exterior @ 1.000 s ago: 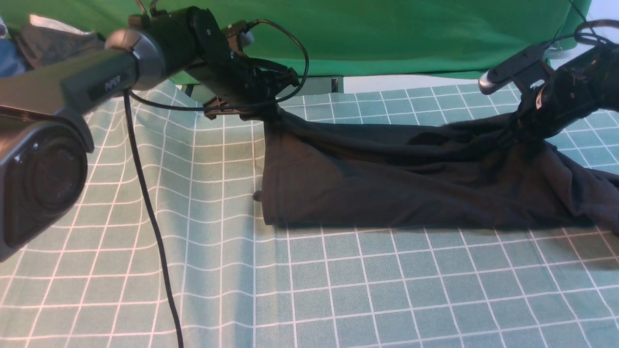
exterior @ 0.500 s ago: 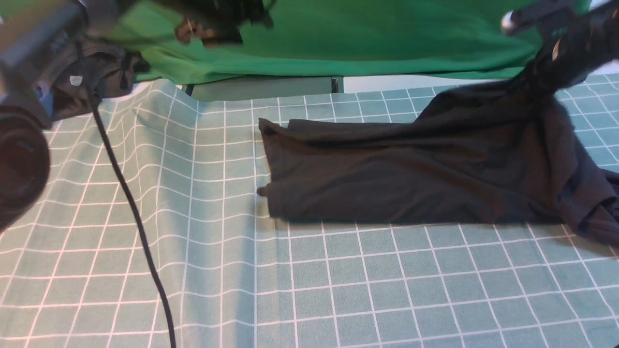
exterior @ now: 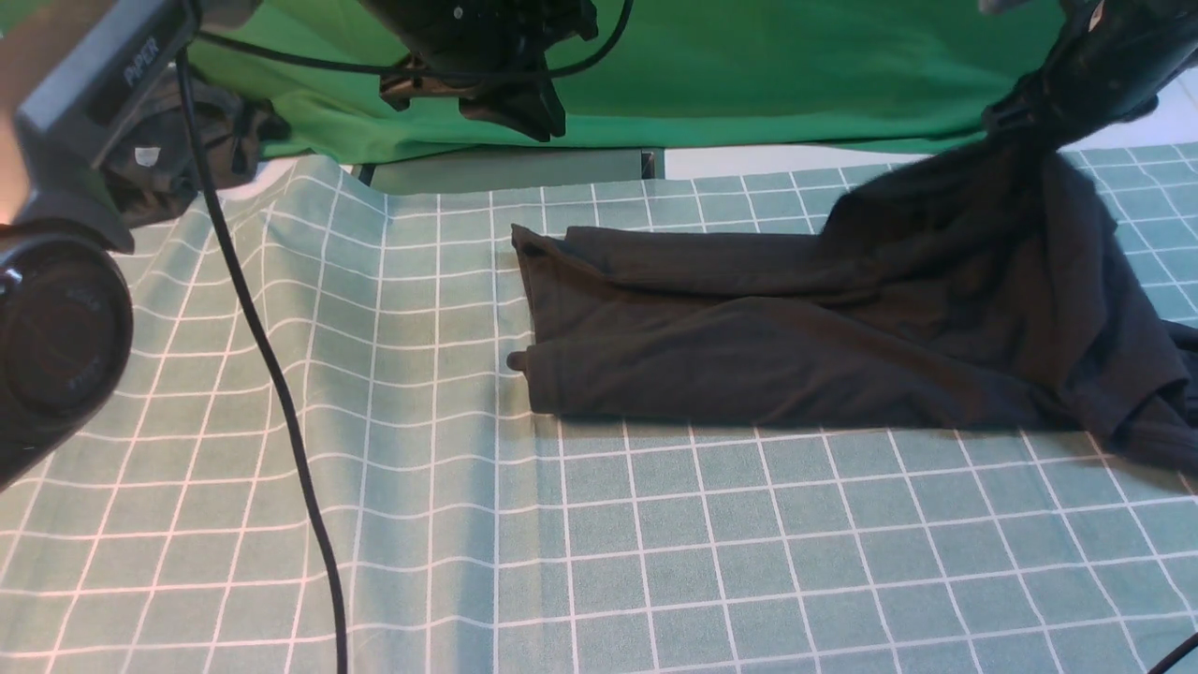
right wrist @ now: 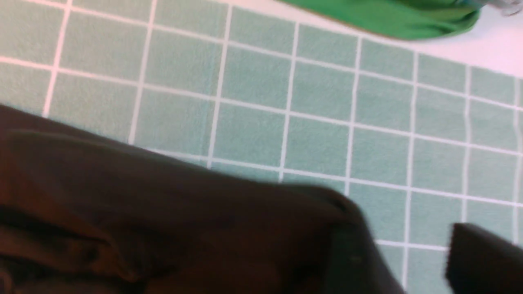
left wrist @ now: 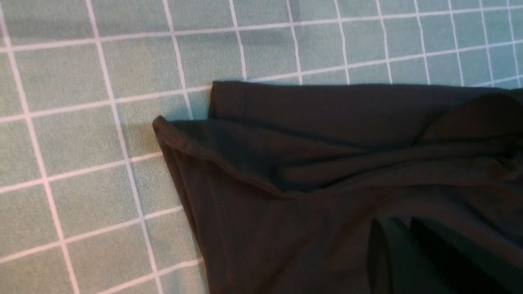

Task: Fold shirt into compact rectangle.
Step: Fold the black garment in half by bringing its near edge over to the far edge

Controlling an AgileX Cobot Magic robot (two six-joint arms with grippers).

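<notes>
Shirt (exterior: 767,356): limp, light cotton; take hem corner.
My right gripper (exterior: 1028,117): opening at its raised end.
My left gripper (exterior: 529,117): empty; nearly shut.

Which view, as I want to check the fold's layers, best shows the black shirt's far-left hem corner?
The left wrist view: the hem corner of the shirt is close and sharp, stitching visible. The front view shows it small. The right wrist view shows only blurred cloth.
</notes>
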